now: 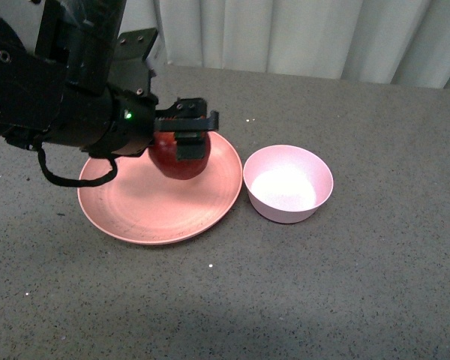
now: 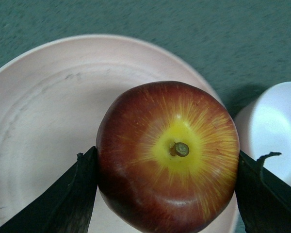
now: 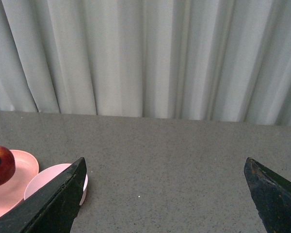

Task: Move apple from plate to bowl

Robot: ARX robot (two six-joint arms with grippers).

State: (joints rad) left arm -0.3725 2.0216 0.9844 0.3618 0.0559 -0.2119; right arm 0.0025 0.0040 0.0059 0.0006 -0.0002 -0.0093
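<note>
As gripper (image 2: 165, 158) clamps one apple (image 1: 178, 166), perhaps lifted | one plate (image 1: 135, 206) | one bowl (image 1: 286, 211)

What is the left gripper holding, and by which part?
The apple: the left gripper's fingers press its opposite sides at the widest part, stem facing the wrist camera.

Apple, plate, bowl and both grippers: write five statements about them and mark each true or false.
1. The apple sits between the jaws of the left gripper. True.
2. The bowl holds the apple. False: the bowl is empty.
3. The apple is over the plate. True.
4. The right gripper grips the bowl. False: its jaws stand wide apart and hold nothing.
5. The bowl stands on the plate. False: it stands on the table beside the plate, close to its rim.
</note>
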